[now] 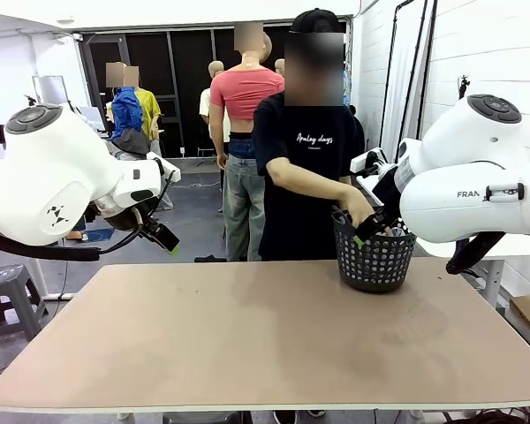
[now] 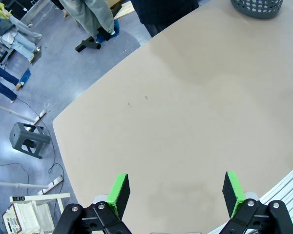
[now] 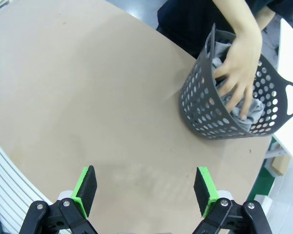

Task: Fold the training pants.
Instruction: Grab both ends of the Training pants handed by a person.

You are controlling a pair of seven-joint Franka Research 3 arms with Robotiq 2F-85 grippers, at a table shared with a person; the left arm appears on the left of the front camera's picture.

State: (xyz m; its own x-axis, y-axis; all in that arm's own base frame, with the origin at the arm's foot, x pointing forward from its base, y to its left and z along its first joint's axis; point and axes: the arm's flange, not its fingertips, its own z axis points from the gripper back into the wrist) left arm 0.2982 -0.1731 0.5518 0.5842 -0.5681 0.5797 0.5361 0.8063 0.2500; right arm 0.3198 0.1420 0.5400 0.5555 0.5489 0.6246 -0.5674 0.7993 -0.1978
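Looking across the bench (image 1: 247,344) toward the person (image 1: 305,177) from the front; looking down on it from both wrists, sharing the basket (image 1: 375,261).

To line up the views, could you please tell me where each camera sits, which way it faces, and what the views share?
Front: fixed between the arms, facing across the table to the person; left arm and right arm frame it.
Left wrist: on that arm, looking down past the open left gripper at the table and floor.
Right wrist: looking down past the open right gripper at the basket, where the person's hand reaches the training pants.
Shared: all three show table and basket.
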